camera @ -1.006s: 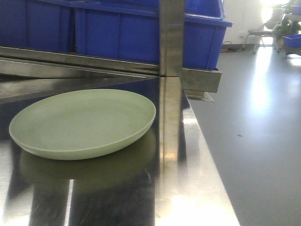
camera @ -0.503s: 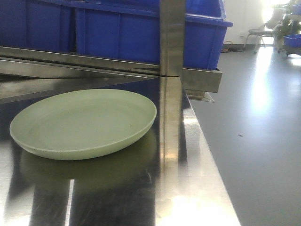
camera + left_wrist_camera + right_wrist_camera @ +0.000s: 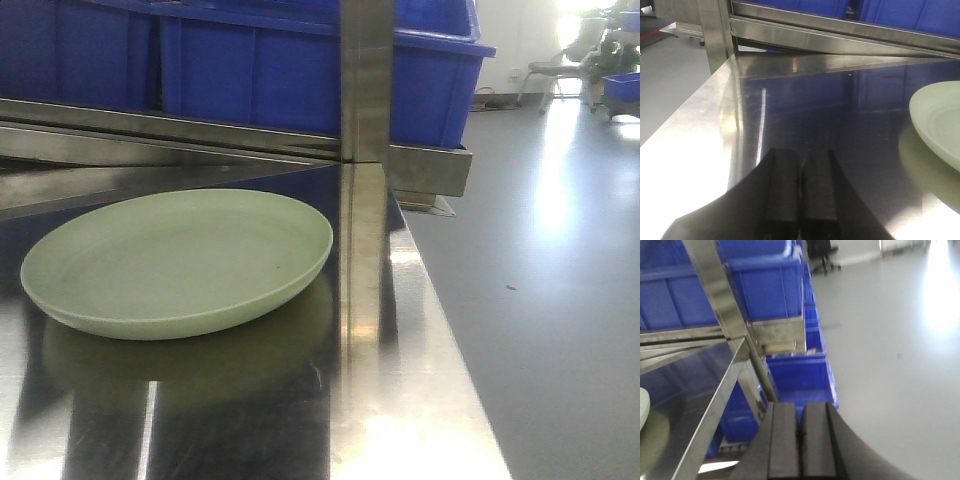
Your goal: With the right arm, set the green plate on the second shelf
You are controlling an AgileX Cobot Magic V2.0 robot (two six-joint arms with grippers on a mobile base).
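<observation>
A shiny steel shelf (image 3: 420, 400) fills the front view, with grey floor (image 3: 550, 300) to its right. Nearest, in the left wrist view, the left gripper (image 3: 800, 170) sits low over the shelf. Its black fingers are pressed together on nothing, and the green plate (image 3: 180, 262) is off to its right. The right gripper (image 3: 800, 425) is also pressed together and empty. It hangs past the shelf's right edge, above the floor, with the plate's rim showing far to its left. The plate lies flat on the shelf, just left of a steel post (image 3: 362, 90). Beyond it, blue bins (image 3: 250, 70) stand on a higher level. Far right, a chair (image 3: 550, 72) sits in bright glare.
</observation>
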